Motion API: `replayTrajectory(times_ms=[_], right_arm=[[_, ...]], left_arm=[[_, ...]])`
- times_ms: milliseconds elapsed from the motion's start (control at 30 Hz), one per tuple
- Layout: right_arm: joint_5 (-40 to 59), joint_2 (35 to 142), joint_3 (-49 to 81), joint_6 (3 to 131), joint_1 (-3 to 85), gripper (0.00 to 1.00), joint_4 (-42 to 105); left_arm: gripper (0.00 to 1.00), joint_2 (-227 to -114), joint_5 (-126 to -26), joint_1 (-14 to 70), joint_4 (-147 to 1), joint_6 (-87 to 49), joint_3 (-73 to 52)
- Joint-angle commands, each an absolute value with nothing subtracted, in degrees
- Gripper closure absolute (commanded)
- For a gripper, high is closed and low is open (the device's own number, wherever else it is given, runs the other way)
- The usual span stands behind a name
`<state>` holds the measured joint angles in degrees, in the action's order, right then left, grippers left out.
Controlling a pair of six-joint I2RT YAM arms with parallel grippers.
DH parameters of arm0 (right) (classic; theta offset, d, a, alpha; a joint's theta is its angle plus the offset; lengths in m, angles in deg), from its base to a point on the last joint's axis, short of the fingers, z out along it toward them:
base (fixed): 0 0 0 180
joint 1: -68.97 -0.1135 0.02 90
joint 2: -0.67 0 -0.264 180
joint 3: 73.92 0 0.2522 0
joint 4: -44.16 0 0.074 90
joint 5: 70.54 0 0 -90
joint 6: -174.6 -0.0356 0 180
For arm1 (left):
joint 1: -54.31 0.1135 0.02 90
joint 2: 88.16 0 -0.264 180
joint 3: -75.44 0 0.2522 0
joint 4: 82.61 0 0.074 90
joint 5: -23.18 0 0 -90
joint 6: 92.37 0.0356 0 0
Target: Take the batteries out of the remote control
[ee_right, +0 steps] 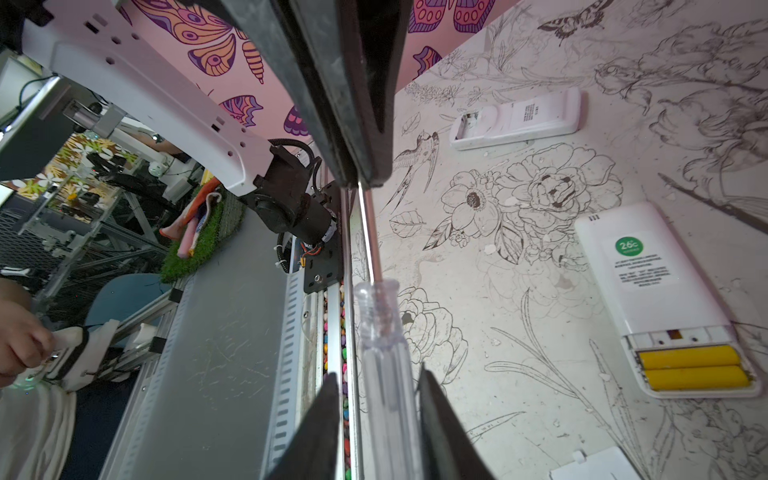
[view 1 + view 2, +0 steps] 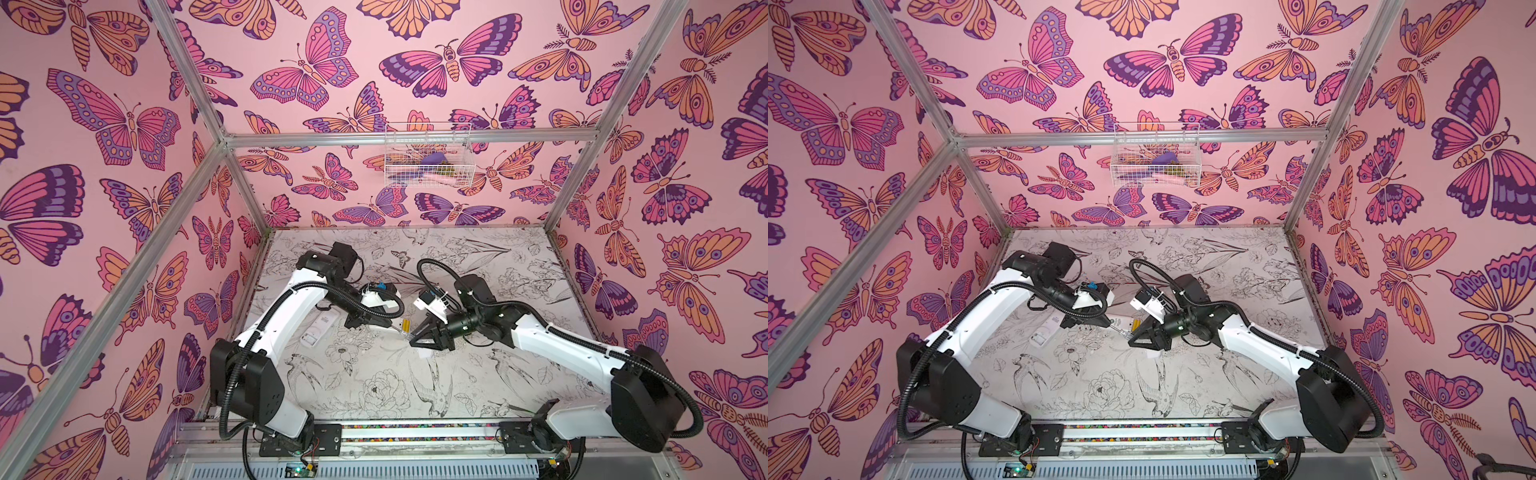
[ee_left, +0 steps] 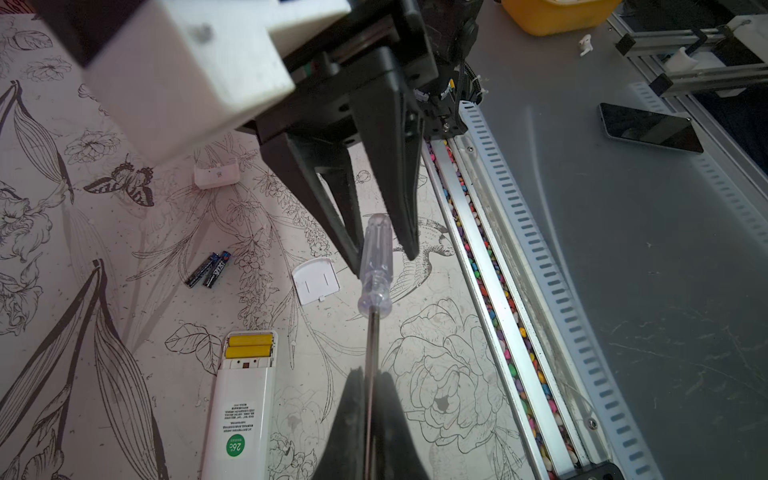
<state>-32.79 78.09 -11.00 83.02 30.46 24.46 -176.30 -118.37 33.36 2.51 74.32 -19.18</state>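
Handover of screwdriver (image 3: 374,266): left gripper (image 3: 370,374) clamped on its shaft, right gripper (image 3: 382,262) loose around the handle, so close right, then release left, before levering yellow batteries (image 3: 249,347) from remote (image 3: 241,407); black batteries (image 3: 208,270) lie on table (image 3: 124,291).

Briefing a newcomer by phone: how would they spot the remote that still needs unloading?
On the flower-printed table, look mid-table beside the clear-handled screwdriver. The white remote there lies face down, cover off; unlike the empty remote farther left, its bay holds two yellow batteries.
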Motion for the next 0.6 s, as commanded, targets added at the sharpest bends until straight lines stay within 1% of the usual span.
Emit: replayTrajectory(times_ms=[0,67,133,167,233,267,333,400,433,500,567], right_arm=[[-30.54,72.93,-14.12,82.17,33.03,0.51,26.68],[-28.85,69.01,-17.26,79.02,35.56,0.45,30.0],[-25.51,64.44,-20.6,74.88,38.11,0.4,33.83],[-21.78,61.92,-22.4,72.1,39.18,0.37,35.56],[-12.8,57.66,-25.28,67.65,40.58,0.25,38.08],[-9.23,55.82,-26.62,66.38,40.92,0.22,39.05],[-3.84,53.32,-28.38,64.82,40.93,0.16,40.34],[1.14,51.42,-29.77,61.52,40.97,0.04,41.65],[2.86,50.94,-30.3,59.67,41.05,0.0,42.21],[4.98,50.61,-30.87,56.23,41.02,0.01,42.68],[4.33,51.29,-31.03,53.55,41.1,0.01,43.88]], left_arm=[[1.0,-176.85,-118.15,33.3,-0.28,69.55,-20.15],[1.0,-176.67,-117.67,33.63,-3.59,63.79,-20.04],[1.0,-176.57,-119.7,34.71,-7.29,56.88,-19.98],[1.0,-176.57,-121.42,35.41,-9.26,52.47,-19.92],[1.0,-176.83,-123.96,36.14,-13.1,43.18,-19.71],[1.0,-177.01,-124.87,36.29,-14.81,38.16,-19.51],[1.0,-177.04,-126.52,36.4,-18.53,29.78,-18.4],[1.0,-176.56,-129.06,36.48,-23.31,21.1,-15.51],[1.0,-176.08,-130.04,36.47,-26.13,17.98,-13.89],[1.0,-174.44,-131.68,36.56,-32.87,10.38,-9.91],[1.0,-173.04,-132.87,36.73,-39.24,4.17,-6.09]])
